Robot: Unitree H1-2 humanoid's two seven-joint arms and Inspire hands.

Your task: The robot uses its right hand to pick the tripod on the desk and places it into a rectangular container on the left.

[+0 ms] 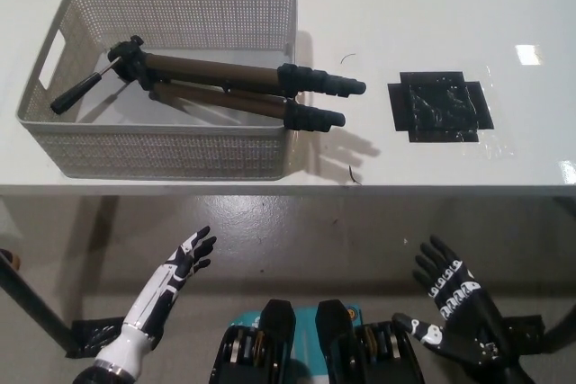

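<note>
The tripod, brown legs with black head and feet, lies in the white perforated rectangular container on the left of the white desk. Its black feet stick out over the container's right rim. My black right hand is below the desk's front edge at the lower right, open with fingers spread, holding nothing. My white left hand is at the lower left, below the desk edge, open as well. Both hands are far from the tripod.
A square of black tape is stuck on the desk to the right of the container. Black tape patches mark the floor under the desk. A dark desk leg slants at the lower left.
</note>
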